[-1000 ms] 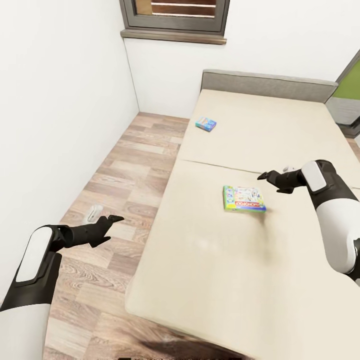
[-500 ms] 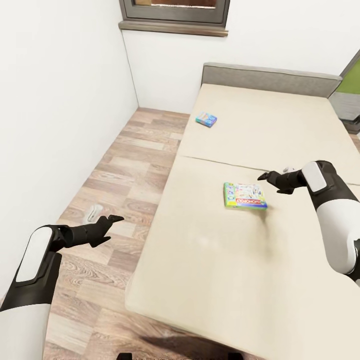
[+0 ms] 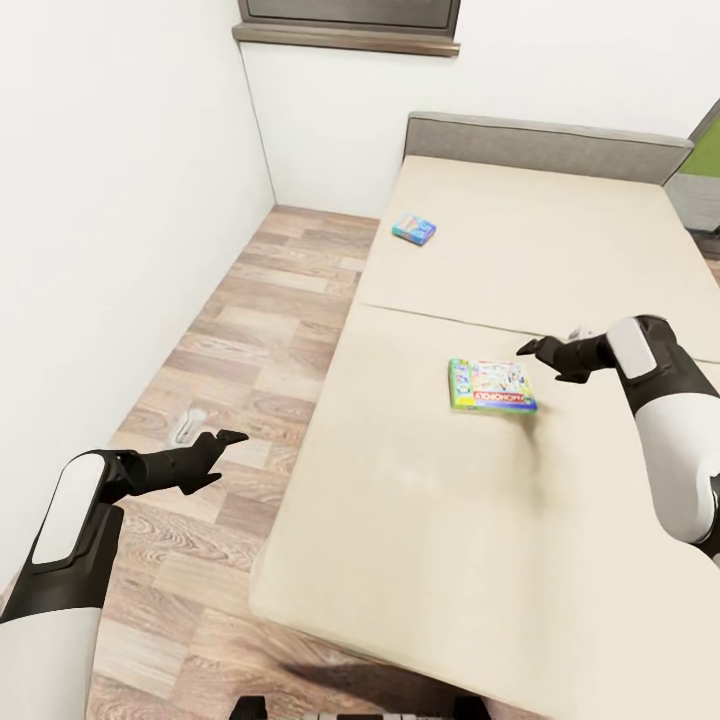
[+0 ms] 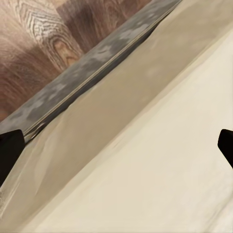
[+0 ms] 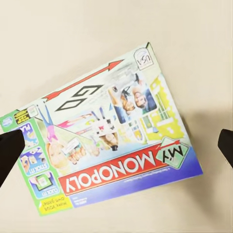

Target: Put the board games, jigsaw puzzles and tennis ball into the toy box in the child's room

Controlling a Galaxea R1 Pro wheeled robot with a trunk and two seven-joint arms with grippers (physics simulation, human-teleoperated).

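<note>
Far blue board game (image 3: 413,229) too small to read; near Monopoly box (image 3: 490,386) lies flat; right gripper (image 3: 532,348) and left gripper (image 3: 222,440) both spread wide.

A wide cream mattress bed (image 3: 480,520) with a grey upholstered headboard (image 3: 545,146) stands against plain white walls (image 3: 110,200), beside a strip of brown wood-plank floor (image 3: 230,360), beneath a dark-framed window with a brown sill (image 3: 345,38).
</note>
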